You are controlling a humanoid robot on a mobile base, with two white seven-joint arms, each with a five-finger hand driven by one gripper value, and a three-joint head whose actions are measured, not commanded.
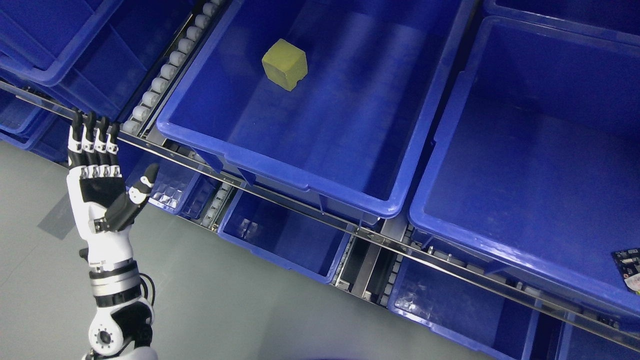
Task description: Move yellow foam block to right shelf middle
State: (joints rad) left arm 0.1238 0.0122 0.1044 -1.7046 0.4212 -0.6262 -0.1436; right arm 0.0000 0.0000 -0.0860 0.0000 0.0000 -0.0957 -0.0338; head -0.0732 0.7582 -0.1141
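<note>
Left hand (97, 165) is up at the lower left of the view, arm coming in from the bottom edge, palm facing the camera, four fingers (92, 135) straight and side by side pointing up toward the shelving, thumb angled off to the right. It's holding nothing, fingers relaxed and extended. It sits out over the grey floor (240, 310), just in front of the near rail of the shelf (280, 200) and well apart from anything it could grab. Right hand isn't in view at all.

The yellow foam block (284, 64) is sitting in the big blue bin (280, 170) in the middle of the view, toward the far left part of the bin floor, tilted a bit on a corner rather than lying square. Nothing is touching it. To its right there's another large blue bin (525, 165), which looks bare apart from a small printed card (629, 267) at its near right edge. More bins are on the level below, and a roller track (170, 65) runs along the left side.

Honestly can't say whether this bin counts as "right shelf middle" or not. If it does, the block already lies where it's wanted and the hand is just clear of it; if it doesn't, the hand is simply parked off to the side with the block out of reach.
</note>
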